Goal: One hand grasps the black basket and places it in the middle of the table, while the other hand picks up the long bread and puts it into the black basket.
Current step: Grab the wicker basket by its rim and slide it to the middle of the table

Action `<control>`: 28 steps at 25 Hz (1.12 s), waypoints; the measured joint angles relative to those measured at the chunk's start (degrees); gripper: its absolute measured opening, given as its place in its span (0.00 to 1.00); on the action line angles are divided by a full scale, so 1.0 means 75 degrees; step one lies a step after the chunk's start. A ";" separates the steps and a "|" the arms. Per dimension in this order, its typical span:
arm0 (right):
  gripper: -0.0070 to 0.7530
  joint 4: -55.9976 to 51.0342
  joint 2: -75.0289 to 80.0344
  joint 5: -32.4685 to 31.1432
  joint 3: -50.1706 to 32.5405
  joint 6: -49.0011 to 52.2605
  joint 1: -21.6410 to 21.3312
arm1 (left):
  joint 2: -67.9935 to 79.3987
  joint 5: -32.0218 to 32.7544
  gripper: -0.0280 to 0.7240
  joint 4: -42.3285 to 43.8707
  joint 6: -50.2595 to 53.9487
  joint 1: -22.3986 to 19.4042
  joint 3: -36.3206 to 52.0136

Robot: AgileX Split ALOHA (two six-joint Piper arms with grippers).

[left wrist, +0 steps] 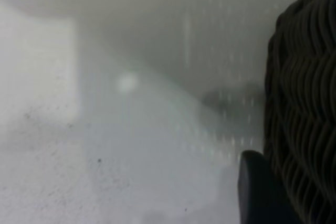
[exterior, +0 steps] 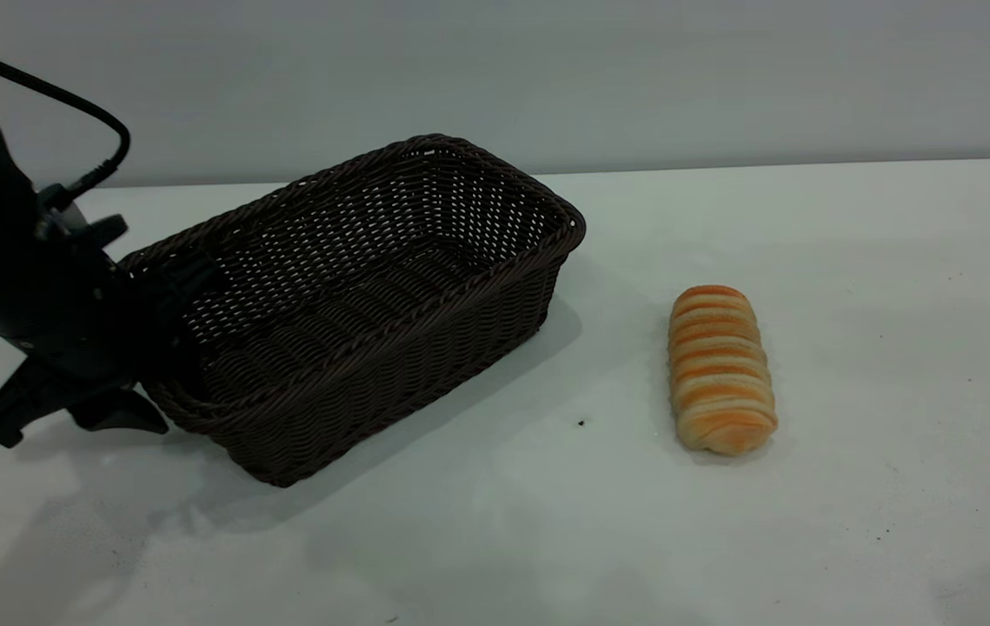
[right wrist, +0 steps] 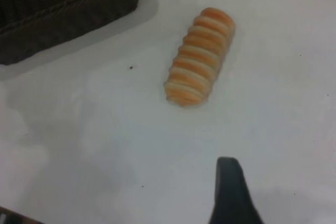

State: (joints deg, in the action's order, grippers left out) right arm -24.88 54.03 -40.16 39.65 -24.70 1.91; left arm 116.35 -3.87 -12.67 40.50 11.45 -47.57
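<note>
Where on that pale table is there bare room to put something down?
Bare table lies right of the striped orange bread roll, along the near edge, and in the strip between roll and dark woven wicker basket. It is crowded at the basket's left end, where the left claw grips.

Pale table (exterior: 851, 522) before a plain grey wall (exterior: 547, 78)

The table fills the view from the near edge up to the wall, where a straight seam marks their meeting; its matte grey-white top carries a few tiny dark specks, one (exterior: 581, 422) near the middle, and soft, blurred shadows lie across its near part; the wall behind the table is bare, evenly lit and slightly darker than the top
</note>
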 joint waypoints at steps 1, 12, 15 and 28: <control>0.63 0.0000 0.0000 0.0000 0.0000 0.0000 0.0000 | 0.0045 -0.0021 0.43 0.0000 0.0004 0.0020 -0.0050; 0.63 0.0000 0.0000 -0.0021 0.0000 -0.0025 0.0000 | 0.0144 0.1929 0.22 0.0779 -0.0885 0.0044 -0.2050; 0.63 0.0000 0.0000 -0.0021 0.0000 -0.0025 0.0000 | 0.0264 0.2893 0.22 0.0900 -0.2350 0.0044 -0.3101; 0.63 0.0000 0.0000 -0.0021 0.0000 -0.0062 0.0000 | 0.0998 0.4878 0.22 0.0556 -0.4604 0.0044 -0.4817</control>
State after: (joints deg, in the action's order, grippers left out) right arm -24.88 54.03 -40.32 39.65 -25.17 1.91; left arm 123.83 32.72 -8.50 5.97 11.78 -83.70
